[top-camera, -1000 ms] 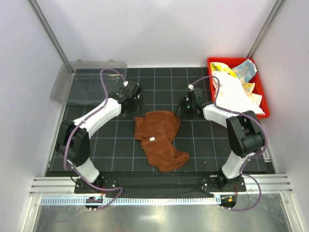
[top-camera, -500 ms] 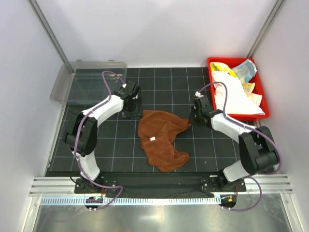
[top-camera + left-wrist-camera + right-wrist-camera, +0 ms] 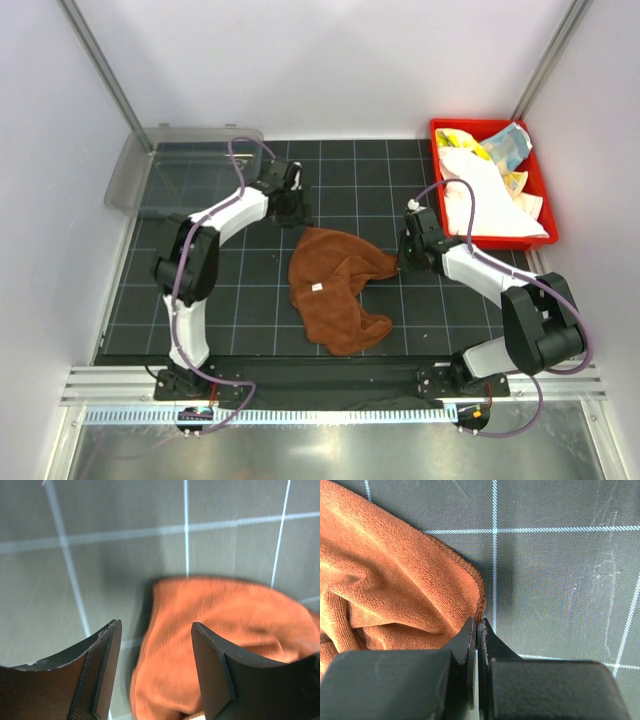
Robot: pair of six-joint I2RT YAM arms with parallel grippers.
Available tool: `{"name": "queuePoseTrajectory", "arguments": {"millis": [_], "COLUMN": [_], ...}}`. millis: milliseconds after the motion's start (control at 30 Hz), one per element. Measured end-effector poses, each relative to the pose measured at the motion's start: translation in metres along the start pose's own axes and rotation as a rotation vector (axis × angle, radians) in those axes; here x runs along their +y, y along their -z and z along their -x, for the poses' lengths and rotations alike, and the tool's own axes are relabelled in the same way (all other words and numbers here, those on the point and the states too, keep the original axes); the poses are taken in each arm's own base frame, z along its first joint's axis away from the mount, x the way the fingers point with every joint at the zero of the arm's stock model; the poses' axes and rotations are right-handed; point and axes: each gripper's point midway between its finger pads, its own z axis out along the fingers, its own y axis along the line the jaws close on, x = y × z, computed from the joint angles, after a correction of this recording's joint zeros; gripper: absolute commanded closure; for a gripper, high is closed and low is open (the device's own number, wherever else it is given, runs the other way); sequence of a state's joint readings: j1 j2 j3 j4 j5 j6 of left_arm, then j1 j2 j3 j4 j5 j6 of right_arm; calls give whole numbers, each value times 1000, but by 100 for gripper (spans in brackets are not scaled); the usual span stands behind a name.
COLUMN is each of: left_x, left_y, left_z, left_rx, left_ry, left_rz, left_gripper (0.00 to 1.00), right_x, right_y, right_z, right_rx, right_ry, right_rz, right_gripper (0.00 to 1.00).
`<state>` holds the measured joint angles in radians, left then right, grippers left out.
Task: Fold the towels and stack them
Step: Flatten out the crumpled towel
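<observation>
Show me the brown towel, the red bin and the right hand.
brown towel [image 3: 335, 300], top view, middle of the cloth
red bin [image 3: 465, 124], top view, far rim
right hand [image 3: 477, 627], right wrist view, between fingertips

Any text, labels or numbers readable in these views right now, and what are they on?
No readable text in any view.
Small white tag on the rust-brown cloth towel: too small to read.
Patterned towels in the red plastic bin: no legible print.

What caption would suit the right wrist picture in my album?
Right gripper pinches the corner of a rust-brown terry cloth towel on a dark gridded mat.
</observation>
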<state>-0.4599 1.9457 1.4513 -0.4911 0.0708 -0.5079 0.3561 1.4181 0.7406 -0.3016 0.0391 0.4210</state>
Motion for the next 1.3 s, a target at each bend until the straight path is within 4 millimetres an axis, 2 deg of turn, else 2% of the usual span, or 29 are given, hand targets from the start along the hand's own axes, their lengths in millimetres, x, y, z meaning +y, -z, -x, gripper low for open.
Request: {"name": "queuePoseTrajectory", "arguments": {"millis": [67,200,333,433,533,567,633,700,767,833,900,933,1000,1033,1067,1100,1167,1233,1300], "left_x": [-2,3,-5,-8,-10,-11,-12,-13,-15,-21,-36,-44,-65,-74,-83,-90,-103,-113,-122], "left_y": [-15,-38,-40,-45,-47,-47,-47,-44,-33,-4,44,69,148,192,236,271,347,402,438], "left_z": [4,-11,-3,-5,-6,-7,-11,-12,-11,-4,19,29,58,67,73,76,71,54,28], "left_rx": [9,70,59,66,70,76,89,94,93,68,-27,-80,-253,-343,-433,-500,-638,-720,-750], "left_ry": [-22,-41,-56,-71,-76,-74,-70,-71,-67,-62,-63,-67,-78,-81,-88,-91,-97,-98,-105], "left_rz": [-10,-9,-36,-44,-53,-56,-63,-69,-72,-84,-129,-154,-241,-294,-350,-400,-524,-645,-757], "left_gripper": [40,41,44,53,74,89,100,100,100,100,100,100,100,100,100,100,100,100,100], "right_x": [0,1,1,1,0,0,0,-1,1,10,27,33,48,53,57,60,64,67,66], "right_y": [0,0,0,-1,-1,-1,-1,2,12,32,76,98,162,197,232,268,325,379,421], "right_z": [0,-1,-2,-3,-4,-4,-3,0,15,43,92,110,150,163,169,171,163,147,127], "right_rx": [0,2,4,4,3,3,1,4,-10,-70,-219,-282,-468,-560,-645,-732,-862,-981,-1074], "right_ry": [0,0,0,0,0,0,0,0,1,-1,-5,-5,-1,3,9,23,51,78,100], "right_rz": [2,6,8,11,11,12,7,-8,-28,-20,30,52,133,176,223,283,388,501,596], "right_gripper": [99,99,99,99,99,99,99,99,99,99,99,99,99,99,99,99,99,99,99]}}
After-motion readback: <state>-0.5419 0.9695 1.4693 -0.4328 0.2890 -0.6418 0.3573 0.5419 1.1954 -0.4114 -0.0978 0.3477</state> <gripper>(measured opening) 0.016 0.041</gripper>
